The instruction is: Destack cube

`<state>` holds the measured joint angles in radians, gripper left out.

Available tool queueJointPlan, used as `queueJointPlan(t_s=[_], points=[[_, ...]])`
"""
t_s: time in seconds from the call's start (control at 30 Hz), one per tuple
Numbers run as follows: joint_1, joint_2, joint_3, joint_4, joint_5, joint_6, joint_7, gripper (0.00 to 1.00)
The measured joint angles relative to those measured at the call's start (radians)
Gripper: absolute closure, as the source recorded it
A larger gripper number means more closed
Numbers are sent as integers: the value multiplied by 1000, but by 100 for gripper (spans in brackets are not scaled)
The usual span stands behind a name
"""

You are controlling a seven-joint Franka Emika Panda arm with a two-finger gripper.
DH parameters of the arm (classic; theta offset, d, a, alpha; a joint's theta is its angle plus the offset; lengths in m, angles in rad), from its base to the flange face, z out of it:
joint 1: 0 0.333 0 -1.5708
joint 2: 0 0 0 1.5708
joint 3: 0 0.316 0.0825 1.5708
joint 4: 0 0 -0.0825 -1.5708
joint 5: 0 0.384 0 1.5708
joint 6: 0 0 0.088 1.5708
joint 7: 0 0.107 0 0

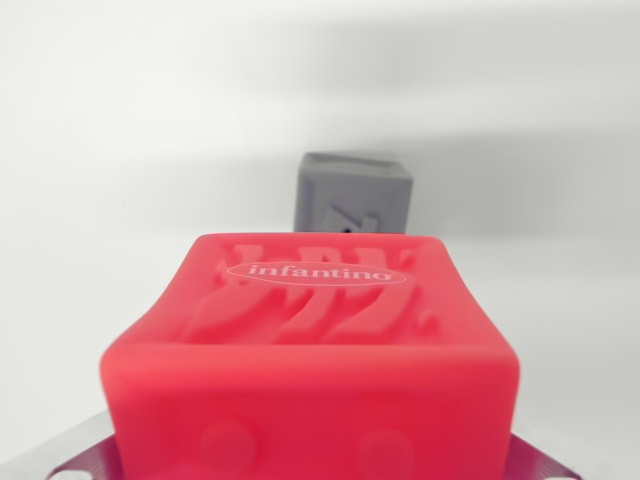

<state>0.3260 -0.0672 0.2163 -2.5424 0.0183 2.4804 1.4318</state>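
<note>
Red cube (pixel 310 360) fills foreground, "infantino" embossed on top; grey cube (pixel 355 192) beyond it.

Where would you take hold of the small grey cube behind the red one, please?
Grip the grey moulded cube across its two flat vertical side walls, coming down from above: its top is free, while the red soft cube blocks its near face. The hand can be seen only in part.

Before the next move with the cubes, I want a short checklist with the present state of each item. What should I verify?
1. Red soft rubber cube close under the wrist camera: ok.
2. Grey cube apart, behind the red one: ok.
3. Red cube stacked on another: cannot tell.
4. Claw open or shut: cannot tell, fingers are only partly visible.
5. White surface around the cubes bare: ok.
6. Parts on either side of the red cube, purpose: cannot tell.
</note>
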Motion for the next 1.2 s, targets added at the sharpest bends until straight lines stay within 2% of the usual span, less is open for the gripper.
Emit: queueJointPlan(t_s=[0.17, 0.43, 1.2], points=[[0, -19, -2, 7, 4, -22, -12, 100], [-12, 17, -18, 21, 2, -13, -50, 100], [-46, 102, -60, 67, -23, 25, -166, 100]])
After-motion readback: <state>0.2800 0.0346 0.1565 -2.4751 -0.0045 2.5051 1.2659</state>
